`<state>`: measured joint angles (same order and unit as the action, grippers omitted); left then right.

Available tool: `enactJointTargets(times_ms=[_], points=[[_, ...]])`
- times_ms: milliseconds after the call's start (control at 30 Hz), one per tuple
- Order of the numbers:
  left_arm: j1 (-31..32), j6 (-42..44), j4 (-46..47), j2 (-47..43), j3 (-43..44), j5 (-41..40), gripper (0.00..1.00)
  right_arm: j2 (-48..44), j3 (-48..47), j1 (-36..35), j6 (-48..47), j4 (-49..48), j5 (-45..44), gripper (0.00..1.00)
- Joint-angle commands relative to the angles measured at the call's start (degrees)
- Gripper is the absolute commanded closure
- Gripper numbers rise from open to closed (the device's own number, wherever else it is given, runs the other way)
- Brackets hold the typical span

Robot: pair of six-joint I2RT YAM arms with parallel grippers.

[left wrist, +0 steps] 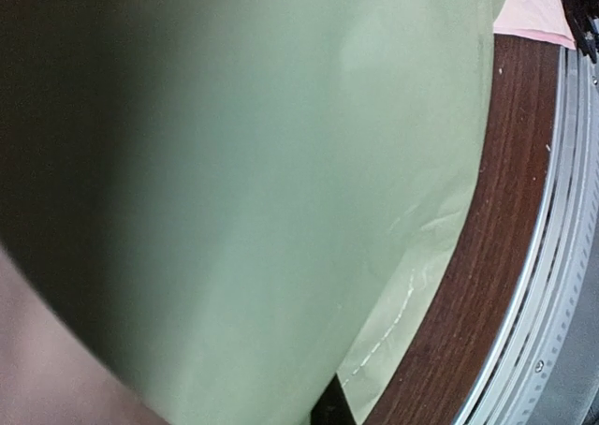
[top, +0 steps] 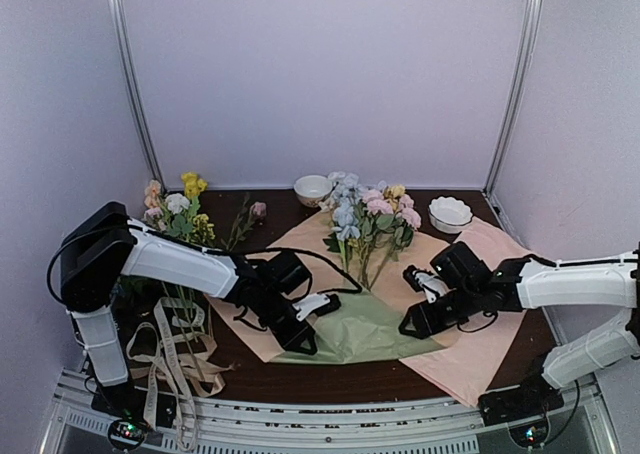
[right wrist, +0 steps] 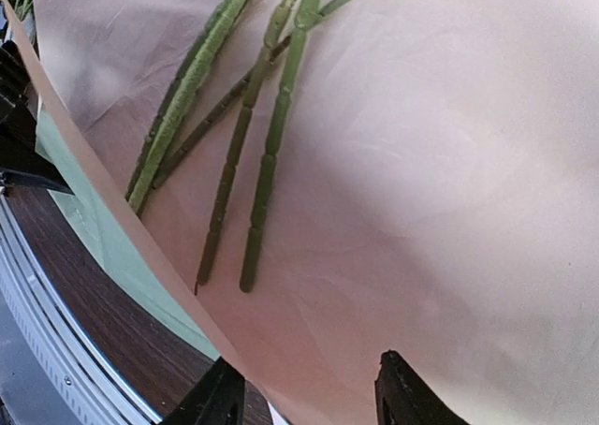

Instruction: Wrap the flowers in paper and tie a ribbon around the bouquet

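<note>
**Wrapping step, early fold.** Your left gripper (top: 302,334) is closed on the olive-green near flap of the paper (top: 375,336). Your right gripper (right wrist: 309,402) is part-way open, with the sheet's edge lying loose in its gap. The flowers (top: 368,219) rest on the peach face, their stems just ahead of the right fingers. The next move probably calls for drawing the held flap across the stems without dragging them.
</note>
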<state>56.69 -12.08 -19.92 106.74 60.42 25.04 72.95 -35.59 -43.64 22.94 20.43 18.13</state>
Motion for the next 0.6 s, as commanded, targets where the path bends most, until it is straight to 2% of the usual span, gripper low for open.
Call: enactJointTargets(times_ms=[0, 133, 300, 467, 567], points=[[-0.96, -0.26, -3.8, 2.39, 3.56, 1.23, 1.0, -1.6, 3.19, 0.48, 3.5, 0.66, -2.74, 0.51], [-0.96, -0.17, -3.89, 2.2, 3.33, 1.09, 1.0, -1.83, 4.81, 0.48, 6.04, -0.45, -1.94, 0.62], [-1.09, 0.42, -4.27, 2.33, 3.44, 1.04, 1.0, -4.63, 7.35, 0.48, 9.23, 1.22, -5.11, 0.87], [-1.94, 0.64, -5.18, 2.64, 3.25, -0.08, 1.0, -6.56, 10.68, 0.57, 13.72, 2.21, -10.17, 0.98], [-2.44, 0.86, -5.21, 2.69, 2.82, -0.18, 1.0, -6.87, 11.32, 0.57, 14.64, 1.99, -11.0, 0.99]])
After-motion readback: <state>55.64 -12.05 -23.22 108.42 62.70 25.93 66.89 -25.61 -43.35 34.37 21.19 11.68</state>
